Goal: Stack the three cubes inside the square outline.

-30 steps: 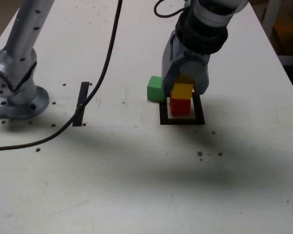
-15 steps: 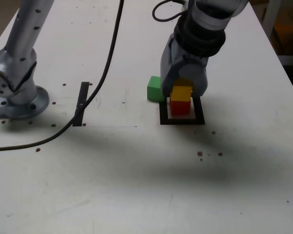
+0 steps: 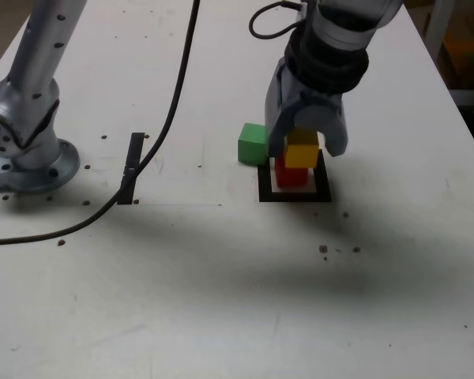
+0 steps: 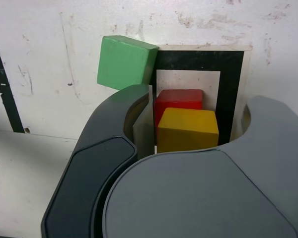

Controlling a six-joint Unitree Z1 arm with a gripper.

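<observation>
**Around the work area**

A white tabletop [image 3: 221, 300], speckled with small dark marks, fills the exterior view. A short straight strip of black tape [image 3: 132, 167] lies toward that view's left. A black cable [image 3: 170, 118] curves across the table, crossing the strip's lower end.

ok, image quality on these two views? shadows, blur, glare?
Exterior view: soft, even light, a broad faint shadow across the table below the square outline, no glare. Wrist view: cubes sharp, the gripper looms large and slightly soft.
</observation>
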